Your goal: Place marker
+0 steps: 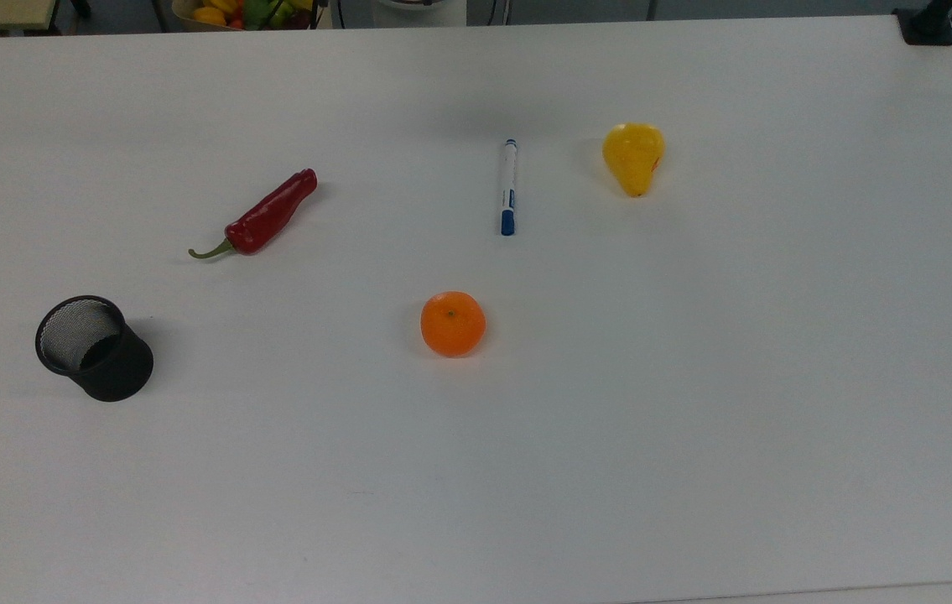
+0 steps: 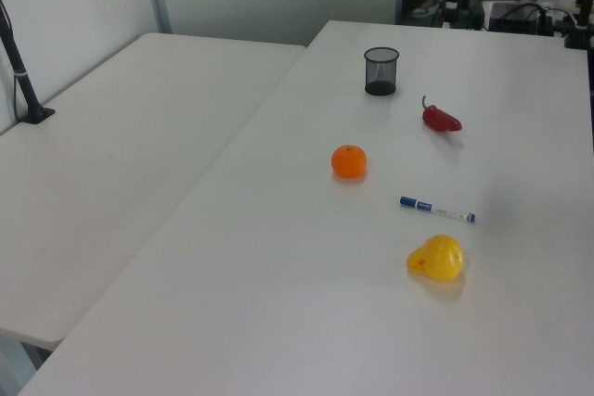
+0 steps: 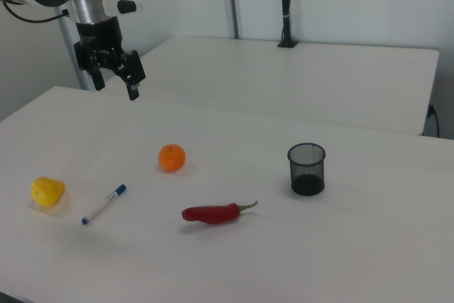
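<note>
The marker [image 1: 508,186] is a slim white pen with a blue cap, lying flat on the white table [image 1: 694,377]. It rests between the yellow pear and the orange in the left view [image 2: 437,210] and in the right view [image 3: 103,204]. My gripper [image 3: 116,89] hangs high above the table at the right view's upper left, well above and behind the marker. Its black fingers [image 3: 133,84] stand apart, open, with nothing between them.
A black mesh cup [image 1: 95,347] stands upright at the top view's left. A red chili pepper [image 1: 262,216], an orange [image 1: 453,324] and a yellow pear [image 1: 633,156] lie around the marker. A second table [image 2: 111,155] adjoins in the left view.
</note>
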Available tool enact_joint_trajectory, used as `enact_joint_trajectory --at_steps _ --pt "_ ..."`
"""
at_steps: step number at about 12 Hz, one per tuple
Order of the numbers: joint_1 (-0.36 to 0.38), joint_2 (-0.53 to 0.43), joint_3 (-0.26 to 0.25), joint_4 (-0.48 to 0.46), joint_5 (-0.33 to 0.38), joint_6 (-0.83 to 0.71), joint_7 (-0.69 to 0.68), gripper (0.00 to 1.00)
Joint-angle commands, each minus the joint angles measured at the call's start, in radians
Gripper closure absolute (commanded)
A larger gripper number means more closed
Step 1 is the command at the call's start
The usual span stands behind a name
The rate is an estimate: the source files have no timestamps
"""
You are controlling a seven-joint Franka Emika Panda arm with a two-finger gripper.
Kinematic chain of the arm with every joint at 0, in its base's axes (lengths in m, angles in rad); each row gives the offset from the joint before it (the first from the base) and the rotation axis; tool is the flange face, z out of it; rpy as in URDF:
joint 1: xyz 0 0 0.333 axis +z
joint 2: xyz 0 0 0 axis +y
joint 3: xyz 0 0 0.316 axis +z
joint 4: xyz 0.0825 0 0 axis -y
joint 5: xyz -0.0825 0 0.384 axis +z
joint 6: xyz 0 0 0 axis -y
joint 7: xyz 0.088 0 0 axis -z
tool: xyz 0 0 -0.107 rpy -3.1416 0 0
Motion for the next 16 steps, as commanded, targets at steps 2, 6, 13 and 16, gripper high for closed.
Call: enact_joint_trajectory --at_steps 2,6,13,16 --pt "0.014 -0.020 -0.010 -0.033 -0.014 0.026 -0.020 0.00" --pt "0.014 -0.020 -0.010 -0.033 -0.014 0.027 -0.022 0.00" --pt "0.030 -0.014 -0.007 -0.102 -0.014 0.123 -0.019 0.00" --pt "0.055 0.013 -0.004 -0.125 -0.014 0.150 -0.010 0.00"
